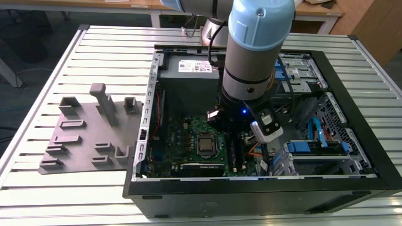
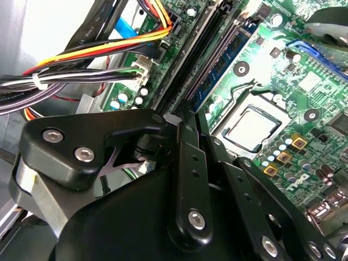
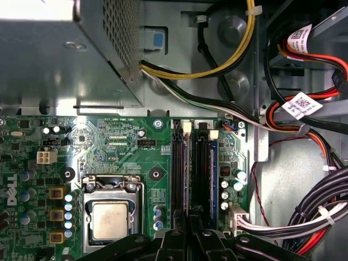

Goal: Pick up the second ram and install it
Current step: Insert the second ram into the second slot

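Note:
The second ram [image 2: 223,62] is a narrow dark blue stick standing in the second memory slot from the square silver chip [image 2: 253,128]. It is the thin edge [image 3: 187,174] between the black slots in the first wrist view. My gripper [image 2: 187,117] sits over one end of it, its fingers drawn close together around the stick's edge. In the first wrist view the gripper [image 3: 190,220] comes in over the same slot. In the exterior view the gripper [image 1: 232,134] hangs inside the open computer case, low over the green board [image 1: 182,136].
Another blue stick [image 3: 213,174] stands in the outer slot. Bundled cables [image 3: 304,217] crowd the side beyond the slots. The metal power supply box [image 1: 188,75] rises beside the board. A grey tray with upright posts [image 1: 82,141] lies outside the case on the exterior view's left.

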You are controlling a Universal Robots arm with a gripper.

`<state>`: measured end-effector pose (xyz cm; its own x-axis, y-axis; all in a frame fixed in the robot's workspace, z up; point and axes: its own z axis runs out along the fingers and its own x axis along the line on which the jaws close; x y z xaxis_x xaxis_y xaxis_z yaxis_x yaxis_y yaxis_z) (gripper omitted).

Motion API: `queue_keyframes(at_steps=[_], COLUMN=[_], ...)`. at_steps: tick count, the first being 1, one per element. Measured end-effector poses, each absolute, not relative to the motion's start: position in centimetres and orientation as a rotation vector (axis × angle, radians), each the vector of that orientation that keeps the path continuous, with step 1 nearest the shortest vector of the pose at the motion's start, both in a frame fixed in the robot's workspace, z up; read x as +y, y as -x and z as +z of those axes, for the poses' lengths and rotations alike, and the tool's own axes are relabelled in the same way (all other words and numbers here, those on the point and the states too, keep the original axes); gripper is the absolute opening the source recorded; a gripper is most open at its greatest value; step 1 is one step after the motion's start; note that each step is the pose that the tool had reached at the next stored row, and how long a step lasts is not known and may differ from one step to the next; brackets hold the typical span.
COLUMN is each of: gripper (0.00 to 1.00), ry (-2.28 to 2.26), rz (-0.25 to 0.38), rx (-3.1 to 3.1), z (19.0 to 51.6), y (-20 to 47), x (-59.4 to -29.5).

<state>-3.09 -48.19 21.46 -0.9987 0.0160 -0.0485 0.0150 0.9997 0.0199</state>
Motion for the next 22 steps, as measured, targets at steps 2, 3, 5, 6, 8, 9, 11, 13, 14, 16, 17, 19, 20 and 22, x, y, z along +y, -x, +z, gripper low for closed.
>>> queue_keyframes(at_steps=[2, 3, 5, 6, 8, 9, 11, 13, 14, 16, 17, 19, 20, 22], gripper=[0.11, 0.11, 0.11, 0.11, 0.11, 0.11, 0.11, 0.11, 0.11, 0.11, 0.11, 0.11, 0.11, 0.11], ry=[-0.024, -0.024, -0.024, -0.024, -0.021, -0.018, -0.007, 0.005, 0.007, 0.007, 0.008, 0.008, 0.007, 0.000], rz=[0.030, 0.030, 0.030, 0.030, 0.030, 0.030, 0.031, 0.030, 0.030, 0.031, 0.031, 0.030, 0.030, 0.030], rx=[3.093, 3.093, 3.093, 3.093, 3.093, 3.093, 3.093, 3.093, 3.093, 3.093, 3.093, 3.093, 3.093, 3.093], z=[21.45, 21.45, 21.44, 21.44, 21.46, 21.47, 21.50, 21.55, 21.54, 21.55, 21.54, 21.53, 21.52, 21.49], y=[3.09, 3.09, 3.09, 3.09, 3.09, 3.09, 3.04, 2.98, 2.98, 2.98, 2.98, 2.98, 3.00, 3.10], x=[-48.19, -48.19, -48.19, -48.19, -48.18, -48.18, -48.18, -48.19, -48.19, -48.19, -48.18, -48.18, -48.18, -48.19])
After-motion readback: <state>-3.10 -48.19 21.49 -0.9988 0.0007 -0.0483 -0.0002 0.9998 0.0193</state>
